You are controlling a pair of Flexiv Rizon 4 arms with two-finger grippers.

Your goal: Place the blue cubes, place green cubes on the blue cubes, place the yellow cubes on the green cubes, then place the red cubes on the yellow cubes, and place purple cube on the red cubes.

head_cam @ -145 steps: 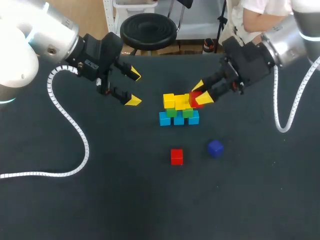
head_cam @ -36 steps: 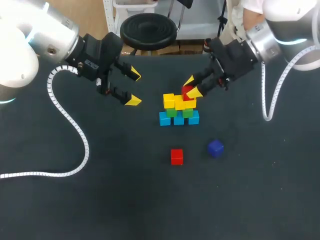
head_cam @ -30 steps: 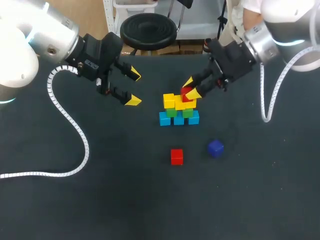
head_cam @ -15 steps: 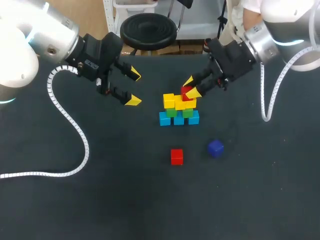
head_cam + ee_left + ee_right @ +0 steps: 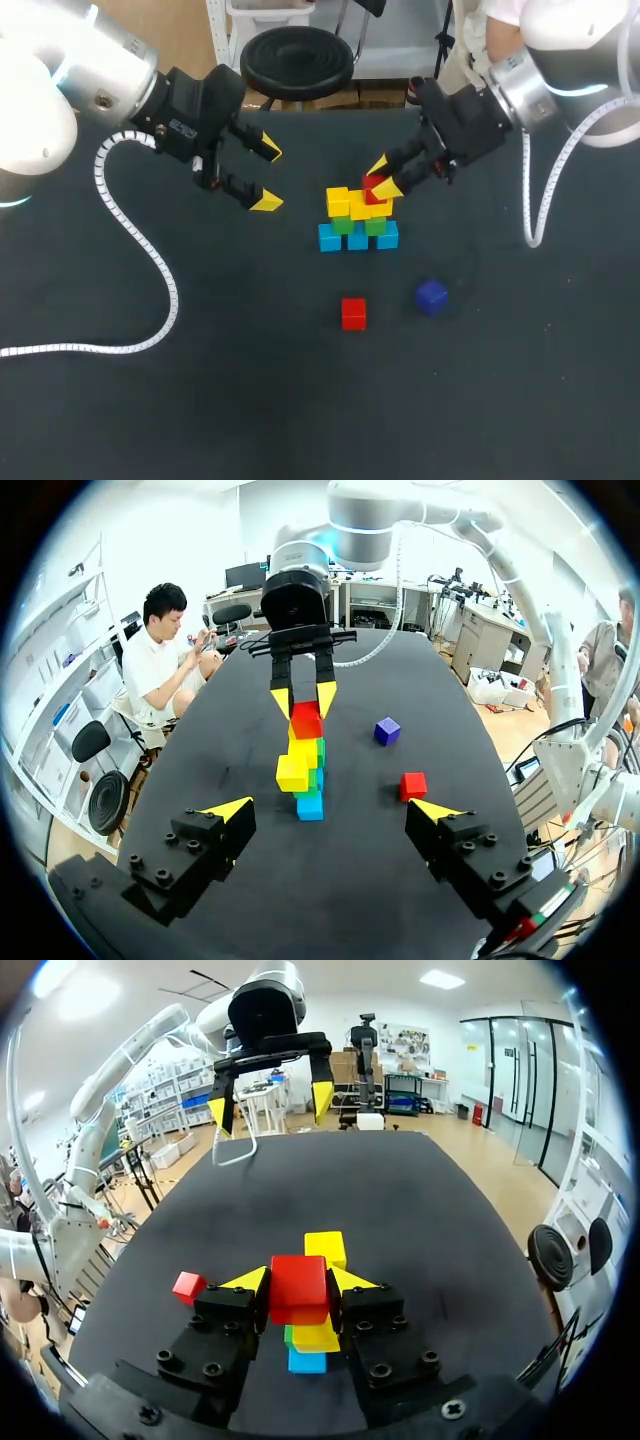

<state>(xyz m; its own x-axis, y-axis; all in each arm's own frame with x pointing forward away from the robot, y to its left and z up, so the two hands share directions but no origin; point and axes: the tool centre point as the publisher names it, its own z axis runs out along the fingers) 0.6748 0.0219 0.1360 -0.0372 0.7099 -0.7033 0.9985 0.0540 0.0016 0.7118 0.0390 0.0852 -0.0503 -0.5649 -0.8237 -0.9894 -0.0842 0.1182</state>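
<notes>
Head view: the desk (image 5: 150,400) is spreading out as a broad, matte black surface, its far edge running just behind both arms. Wide bare stretches are lying on the near side and to the left. The left arm (image 5: 60,80), smooth white and silver, is coming in from the far left, with a ribbed white cable (image 5: 150,260) looping down over the desk. The right arm (image 5: 560,60) is entering from the far right, trailing a similar cable of its own (image 5: 535,200).

The left hand (image 5: 268,177) is hanging well apart from the stack on its left, its black fingers with pointed yellow tips spread wide and holding nothing. The right hand (image 5: 381,177) is sitting over the far right part of the stack, pinching a red cube (image 5: 373,186) between its two tips. The right wrist view is showing both tips pressing on that cube's opposite faces.

The stack is standing around the middle of the desk, built of small plain cubes with sharp edges. Blue cubes (image 5: 357,237) are forming the bottom row, green cubes (image 5: 360,225) are sitting on them, and yellow cubes (image 5: 355,205) are lying on top. The held red cube is directly over a yellow one; whether it is resting on it I cannot tell.

A second red cube (image 5: 353,313) is lying loose on the near side of the stack. A purple cube (image 5: 431,297) is lying to its right, slightly turned.
</notes>
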